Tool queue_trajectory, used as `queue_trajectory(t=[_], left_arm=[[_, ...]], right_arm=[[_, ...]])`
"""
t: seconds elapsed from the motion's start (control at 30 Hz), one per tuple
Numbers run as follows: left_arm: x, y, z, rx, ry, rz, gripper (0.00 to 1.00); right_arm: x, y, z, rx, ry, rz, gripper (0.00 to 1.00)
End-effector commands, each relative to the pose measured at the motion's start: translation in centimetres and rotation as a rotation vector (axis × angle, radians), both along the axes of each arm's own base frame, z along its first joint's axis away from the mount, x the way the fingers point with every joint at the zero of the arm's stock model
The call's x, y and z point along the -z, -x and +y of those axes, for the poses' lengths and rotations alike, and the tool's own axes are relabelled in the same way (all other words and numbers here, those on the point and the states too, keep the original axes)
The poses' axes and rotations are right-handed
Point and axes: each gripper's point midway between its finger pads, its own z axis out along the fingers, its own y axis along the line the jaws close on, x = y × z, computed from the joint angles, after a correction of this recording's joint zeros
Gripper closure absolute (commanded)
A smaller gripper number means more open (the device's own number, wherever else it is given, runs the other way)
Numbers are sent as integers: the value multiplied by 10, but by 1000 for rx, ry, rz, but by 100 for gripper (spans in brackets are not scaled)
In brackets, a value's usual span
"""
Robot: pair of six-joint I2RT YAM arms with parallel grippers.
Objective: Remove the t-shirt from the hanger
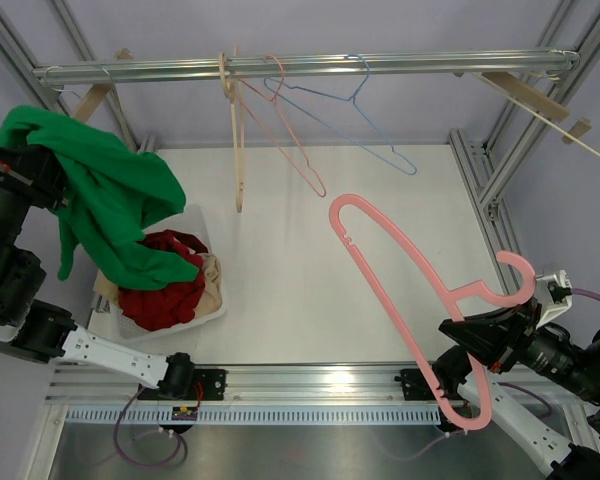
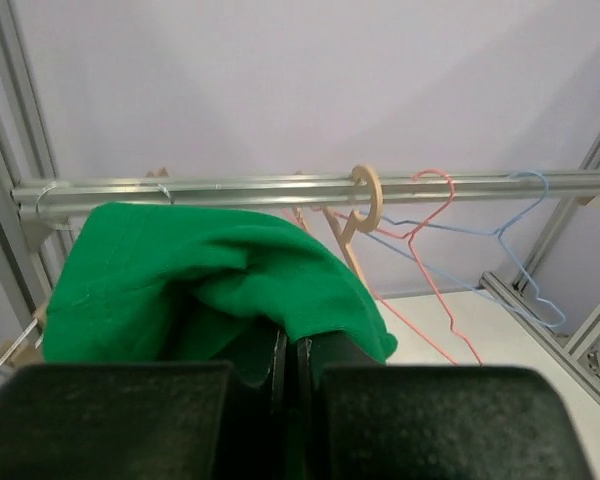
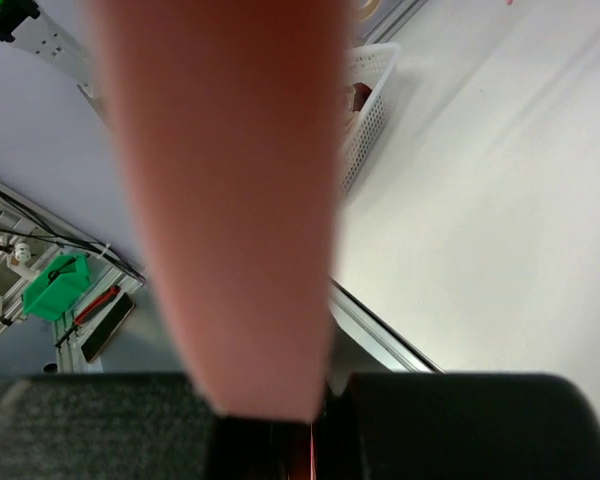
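The green t-shirt (image 1: 110,200) hangs bunched from my left gripper (image 1: 35,165) at the far left, draping over the white basket. In the left wrist view the jaws (image 2: 288,350) are shut on the green fabric (image 2: 200,280). The pink hanger (image 1: 400,290) is bare and held by my right gripper (image 1: 470,335) at the lower right, above the table. In the right wrist view the pink hanger (image 3: 240,200) fills the frame, blurred, pinched between the shut fingers.
A white basket (image 1: 206,232) with red and beige clothes (image 1: 170,285) sits at the left. A metal rail (image 1: 310,66) across the back holds a wooden hanger (image 1: 236,140), a thin pink one (image 1: 290,130) and a blue one (image 1: 370,120). Frame posts stand at both sides.
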Motion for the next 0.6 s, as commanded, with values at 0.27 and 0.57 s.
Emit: queue_trajectory(t=[0.27, 0.57], left_arm=[[136, -1, 6, -77, -49, 94, 100], [227, 7, 4, -149, -63, 266, 100]], right_arm=[[-2, -50, 24, 47, 68, -5, 100], [-12, -70, 36, 58, 81, -5, 100]])
